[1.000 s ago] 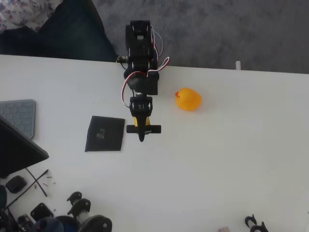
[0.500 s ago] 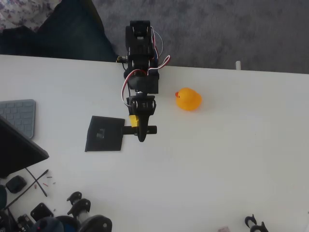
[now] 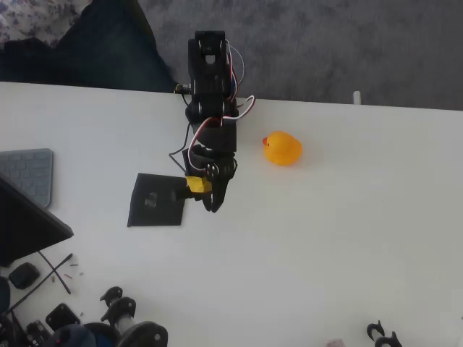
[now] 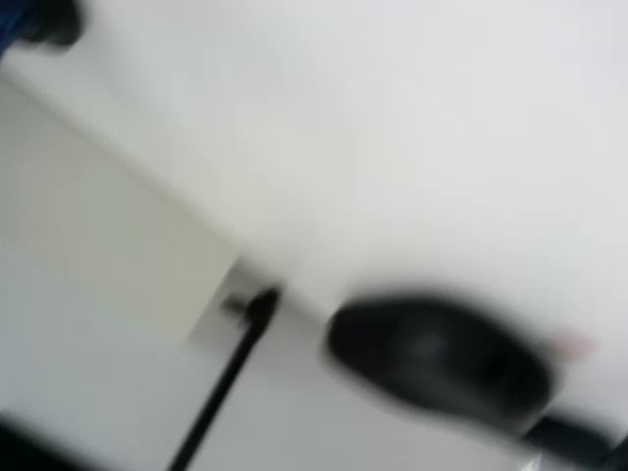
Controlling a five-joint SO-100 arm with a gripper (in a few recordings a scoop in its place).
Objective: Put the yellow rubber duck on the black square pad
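Observation:
In the overhead view the yellow rubber duck (image 3: pixel 282 149) sits on the white table, right of the arm, with its beak toward the arm. The black square pad (image 3: pixel 157 199) lies flat to the left, with a small grey mark near its middle. My gripper (image 3: pixel 211 204) hangs between them, just off the pad's right edge and well apart from the duck. Its dark fingers taper to a single point with no gap, and they hold nothing. The wrist view is smeared by motion: white surface and a dark blurred blob (image 4: pixel 437 363).
A grey keyboard (image 3: pixel 29 173) and a dark laptop corner (image 3: pixel 29 228) lie at the left edge. Several small dark parts (image 3: pixel 108 318) crowd the lower left, and a dark clip (image 3: pixel 383 334) sits at the bottom right. The table's far edge (image 3: pixel 347 103) runs behind the arm.
The wrist has rolled: the crossbar that lay level below the yellow tag now points toward the pad. The gripper has stayed roughly in place. Duck and pad have not moved.

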